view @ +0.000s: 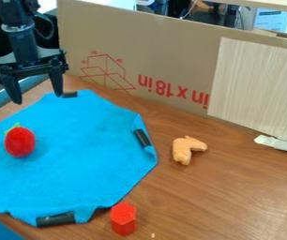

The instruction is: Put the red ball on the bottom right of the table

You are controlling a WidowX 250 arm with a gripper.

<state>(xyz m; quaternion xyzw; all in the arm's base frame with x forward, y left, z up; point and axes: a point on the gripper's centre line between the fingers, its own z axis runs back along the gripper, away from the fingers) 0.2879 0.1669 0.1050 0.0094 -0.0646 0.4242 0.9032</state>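
My gripper [38, 97] hangs at the upper left, over the back edge of the blue cloth, its two fingers spread apart with nothing between them. A round red object with a green tip, the red ball [20, 142], rests on the left part of the blue cloth [83, 140], below and slightly left of the gripper and apart from it. The brown wooden table [234, 187] extends to the bottom right.
A red hexagonal block [123, 219] stands by the cloth's lower right edge. An orange-tan toy piece [187, 149] lies right of the cloth. Cardboard [165, 56] walls off the back, with a light wood-grain panel [259, 84] and a white strip [280, 144] at right.
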